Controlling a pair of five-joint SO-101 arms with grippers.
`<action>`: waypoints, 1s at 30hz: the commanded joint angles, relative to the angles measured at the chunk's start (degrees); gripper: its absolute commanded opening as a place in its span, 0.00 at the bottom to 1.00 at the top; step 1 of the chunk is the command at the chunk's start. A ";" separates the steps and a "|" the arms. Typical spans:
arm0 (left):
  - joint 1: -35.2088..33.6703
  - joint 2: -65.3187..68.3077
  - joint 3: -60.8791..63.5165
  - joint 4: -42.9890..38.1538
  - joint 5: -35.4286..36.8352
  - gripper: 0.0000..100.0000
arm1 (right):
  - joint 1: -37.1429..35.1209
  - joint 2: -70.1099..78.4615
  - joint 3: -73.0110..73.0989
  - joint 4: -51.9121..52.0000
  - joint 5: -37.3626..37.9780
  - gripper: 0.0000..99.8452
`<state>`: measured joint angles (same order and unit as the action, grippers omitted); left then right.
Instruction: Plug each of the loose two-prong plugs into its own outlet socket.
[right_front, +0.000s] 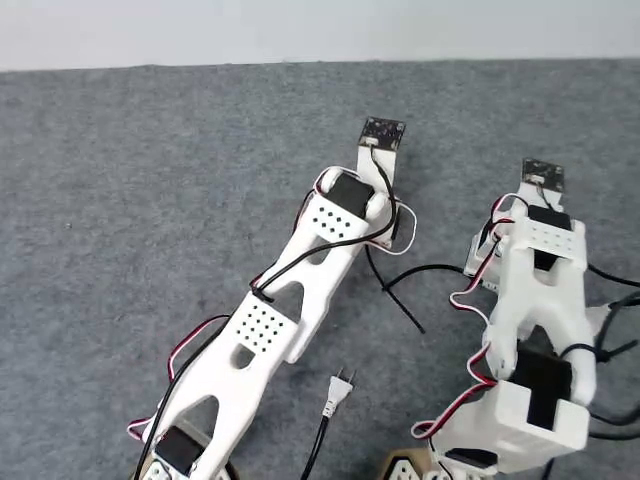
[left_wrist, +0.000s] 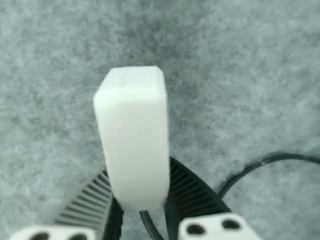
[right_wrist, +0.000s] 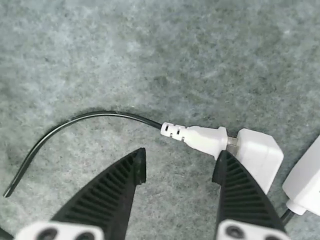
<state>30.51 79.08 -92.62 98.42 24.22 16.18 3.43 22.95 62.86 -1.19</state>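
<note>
In the left wrist view, my left gripper (left_wrist: 140, 172) is shut on an upright white outlet socket block (left_wrist: 134, 135), held over the grey carpet. A black cable (left_wrist: 260, 167) runs off beside it. My right gripper (right_wrist: 181, 156) is open just above the carpet. Past its fingertips lies a white two-prong plug (right_wrist: 200, 139), pushed into a second white socket block (right_wrist: 257, 152). That plug's black cable (right_wrist: 85, 120) curves away to a free end. In the high view, a loose white plug (right_front: 340, 384) lies between the two arms near the front edge.
Another white block (right_wrist: 306, 179) lies next to the plugged socket. Black cables (right_front: 400, 300) cross the carpet between the arms. The left arm (right_front: 300, 290) stretches diagonally over the middle, and the right arm (right_front: 535, 330) stands at the right. A pale wall borders the far edge.
</note>
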 joint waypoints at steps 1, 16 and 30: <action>-0.53 -6.86 -2.68 2.73 1.23 0.01 | -0.75 -2.51 -0.09 -0.22 0.70 0.21; -0.62 -42.20 49.01 0.53 6.86 0.01 | -0.84 -2.51 -0.09 -0.31 0.70 0.21; -7.74 -67.16 110.64 -36.75 -2.90 0.01 | -0.84 -2.51 -0.09 -0.31 0.70 0.21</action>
<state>23.30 19.21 5.05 72.57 23.96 16.18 3.43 23.03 62.86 -1.19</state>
